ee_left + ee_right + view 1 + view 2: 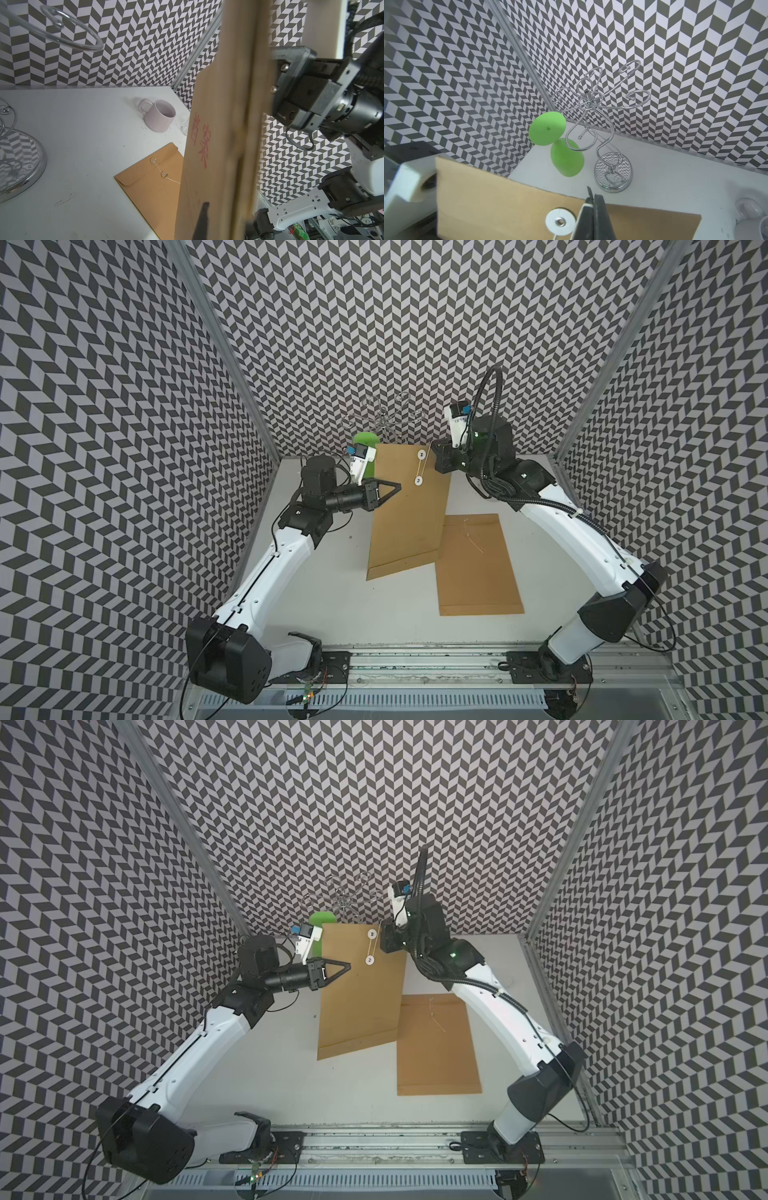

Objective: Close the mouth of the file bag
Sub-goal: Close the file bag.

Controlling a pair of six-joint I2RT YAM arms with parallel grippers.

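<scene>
Two brown kraft-paper file bags are in both top views. The nearer, flat bag [478,568] lies on the white tabletop [311,601], flap side up. Beyond it, overlapping its corner, the raised bag [407,522] stands tilted. The left gripper [397,486] is clamped on its side edge. It bears two white round fasteners, an upper disc [421,455] and a lower disc [418,480], with thin string between. The right gripper [592,199] has its fingers pressed together beside the upper disc; whether they pinch string I cannot tell. Only the left wrist view shows red characters 档案 [201,141] on the raised bag; both wrist views show one pale pink ribbed mug [160,115], hidden in the top views. Farthest back, one green plastic goblet [566,160] hangs inverted on one chrome wire rack [612,176].
</scene>
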